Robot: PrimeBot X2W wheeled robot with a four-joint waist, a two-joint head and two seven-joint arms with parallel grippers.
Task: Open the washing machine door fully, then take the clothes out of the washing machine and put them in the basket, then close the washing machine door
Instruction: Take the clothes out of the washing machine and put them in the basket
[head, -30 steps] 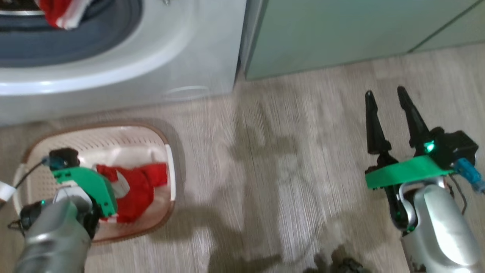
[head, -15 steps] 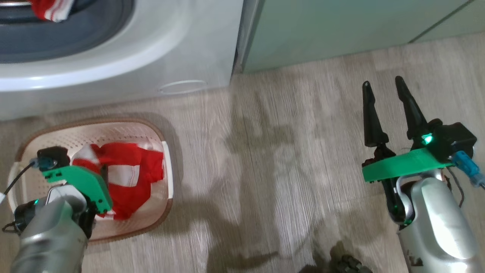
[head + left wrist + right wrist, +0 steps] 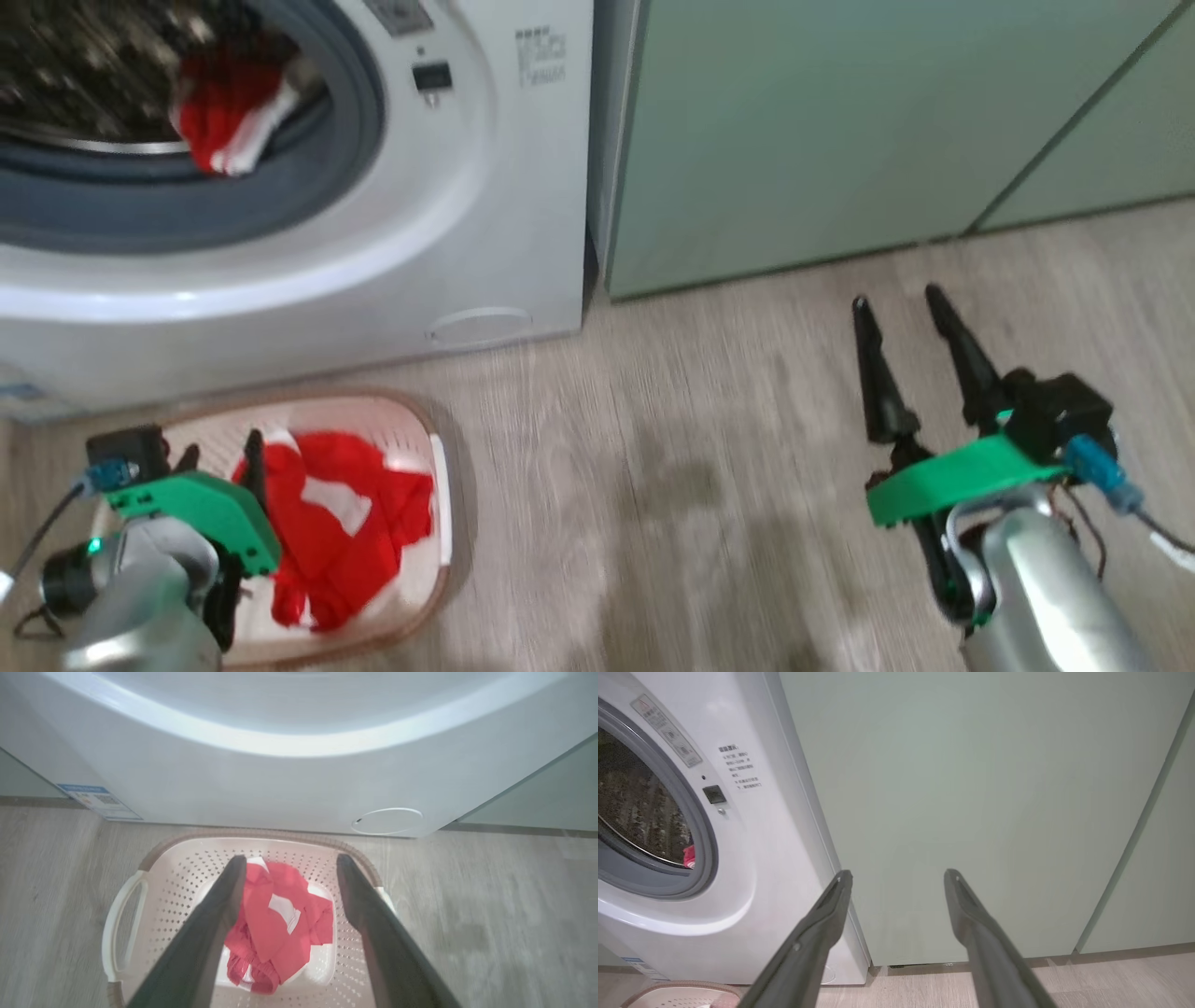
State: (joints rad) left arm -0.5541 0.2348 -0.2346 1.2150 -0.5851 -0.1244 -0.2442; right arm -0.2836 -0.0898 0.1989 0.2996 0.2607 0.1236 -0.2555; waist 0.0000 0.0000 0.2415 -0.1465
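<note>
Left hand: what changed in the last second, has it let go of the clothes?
The red garment has spread out flatter in the basket. The left hand is open above it, holding nothing. The head camera tilted up. Unchanged: right hand open and empty, second red garment at the washing machine mouth.

The big white washing machine (image 3: 504,187) has a smooth, shiny shell and a grey rubber ring (image 3: 140,210). At seven o'clock in the head view, the soft red and white cloth clothes (image 3: 345,532) lie in the cream plastic basket (image 3: 373,415) full of little holes. The pale wooden floor (image 3: 700,485) looks matt
</note>
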